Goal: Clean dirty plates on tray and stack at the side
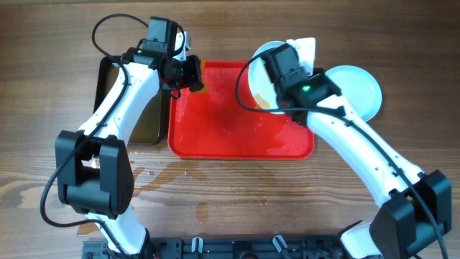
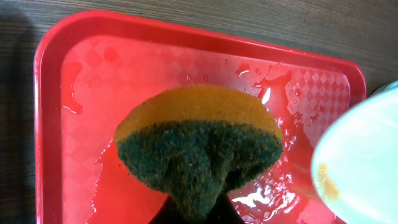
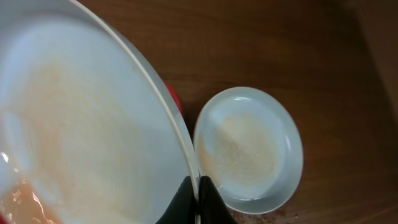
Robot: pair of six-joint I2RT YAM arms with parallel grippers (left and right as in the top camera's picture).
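The red tray (image 1: 230,137) lies wet at the table's centre. My left gripper (image 1: 191,74) is over its far left corner, shut on a yellow and green sponge (image 2: 199,143) that it holds above the tray (image 2: 106,93); from overhead the sponge is mostly hidden by the gripper. My right gripper (image 1: 279,80) is shut on the rim of a pale plate (image 1: 260,85), held tilted over the tray's far right corner. This plate (image 3: 74,124) has orange-brown smears and liquid; the jaws (image 3: 198,200) pinch its edge. It also shows in the left wrist view (image 2: 364,162). A second plate (image 1: 359,90) (image 3: 249,146) rests on the table right of the tray.
A black pan (image 1: 147,119) stands left of the tray, partly under my left arm. Wet patches (image 1: 180,173) mark the wood in front of the tray.
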